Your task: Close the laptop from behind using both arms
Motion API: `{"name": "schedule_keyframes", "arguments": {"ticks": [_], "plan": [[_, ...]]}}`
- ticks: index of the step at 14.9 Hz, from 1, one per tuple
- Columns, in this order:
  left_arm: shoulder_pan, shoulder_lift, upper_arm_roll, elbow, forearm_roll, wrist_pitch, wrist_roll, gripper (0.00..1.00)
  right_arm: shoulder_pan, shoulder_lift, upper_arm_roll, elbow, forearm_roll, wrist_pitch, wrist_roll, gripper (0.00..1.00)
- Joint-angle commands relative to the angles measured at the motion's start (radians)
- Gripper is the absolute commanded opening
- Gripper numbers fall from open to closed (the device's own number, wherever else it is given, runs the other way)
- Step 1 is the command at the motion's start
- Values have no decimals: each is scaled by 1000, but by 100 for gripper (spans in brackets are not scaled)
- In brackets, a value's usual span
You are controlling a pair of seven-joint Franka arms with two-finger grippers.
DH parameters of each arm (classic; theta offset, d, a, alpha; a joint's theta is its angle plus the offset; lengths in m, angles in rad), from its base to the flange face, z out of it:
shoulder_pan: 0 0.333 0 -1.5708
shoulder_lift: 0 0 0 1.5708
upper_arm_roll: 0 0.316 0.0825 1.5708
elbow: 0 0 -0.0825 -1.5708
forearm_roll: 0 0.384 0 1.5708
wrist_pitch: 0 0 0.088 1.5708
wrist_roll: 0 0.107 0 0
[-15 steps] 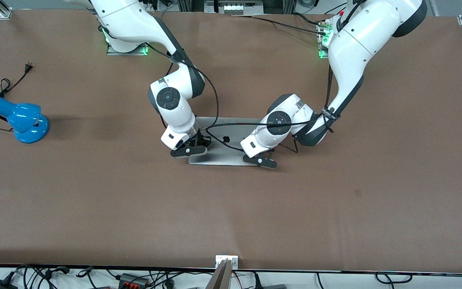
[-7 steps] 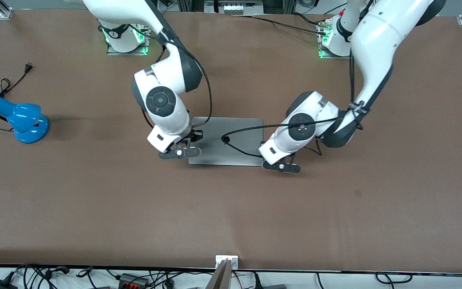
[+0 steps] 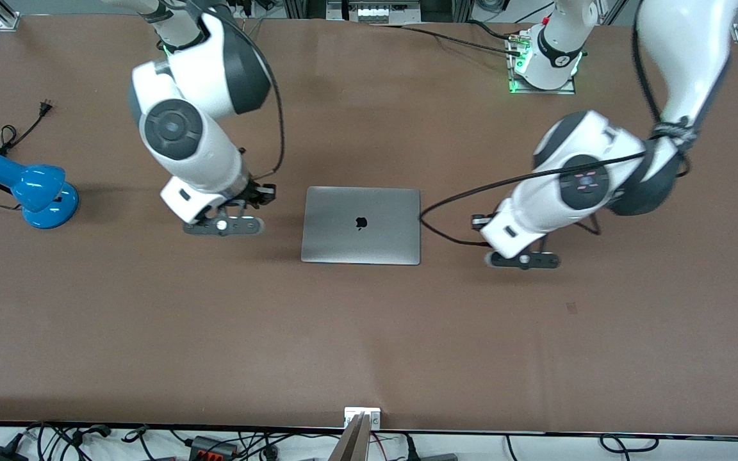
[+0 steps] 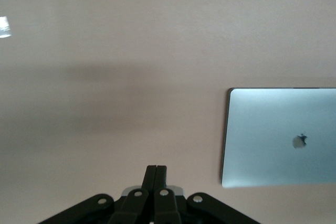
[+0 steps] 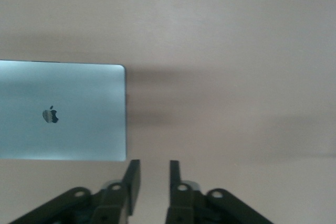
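The laptop (image 3: pixel 360 225) lies closed and flat in the middle of the table, silver-grey lid up with the black apple logo showing. It also shows in the left wrist view (image 4: pixel 281 137) and in the right wrist view (image 5: pixel 63 111). My right gripper (image 3: pixel 263 194) hangs over bare table beside the laptop, toward the right arm's end, open and empty (image 5: pixel 152 174). My left gripper (image 3: pixel 476 222) hangs over bare table beside the laptop, toward the left arm's end, shut on nothing (image 4: pixel 156 170). Neither gripper touches the laptop.
A blue desk lamp (image 3: pixel 29 189) with a black cord lies on the brown table (image 3: pixel 369 346) at the right arm's end. The arm bases (image 3: pixel 545 61) stand along the table edge farthest from the front camera. Cables hang off the nearest edge.
Both grippers were on the laptop lid one second ago. They have lifted off and swung apart, each toward its own end of the table. The whole lid now shows.
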Motion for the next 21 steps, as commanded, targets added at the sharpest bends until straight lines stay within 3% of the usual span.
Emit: {"name": "schedule_keyframes", "arguments": {"ticks": [1,6,7,10,11,12,13,14,15,17,19,21], "plan": [[202,-33,-160,-41,28,-56,6,0,-1,-62,-34,-11,-1,-78,-15,100],[365,-107,-298,-29,31,-163,9,0,1,-180,-128,-11,-9,-208,-18,100],[382,-107,-317,-26,31,-168,9,6,3,-203,-157,-11,-10,-214,-44,100],[431,-113,-367,-24,32,-207,12,12,-16,-211,-217,24,-10,-214,-191,100],[439,-113,-375,-15,32,-215,17,18,-60,-232,-208,44,-10,-220,-234,100],[442,-113,-377,1,31,-220,20,32,-113,-238,-191,49,-4,-249,-271,100],[448,-128,-375,2,29,-220,30,49,-170,-248,-156,50,-4,-284,-316,100],[467,-164,-375,0,19,-218,50,95,-236,-267,-114,49,-9,-316,-368,100],[479,-193,-375,-1,16,-217,87,100,-307,-278,-61,46,-13,-338,-397,100],[520,-292,-340,2,-58,-217,214,100,-454,-311,83,24,-50,-349,-403,100],[556,-390,-244,0,-186,-217,395,100,-592,-337,226,4,-76,-340,-403,100],[560,-409,-194,18,-198,-235,474,100,-678,-393,320,-74,-96,-268,-403,100]]}}
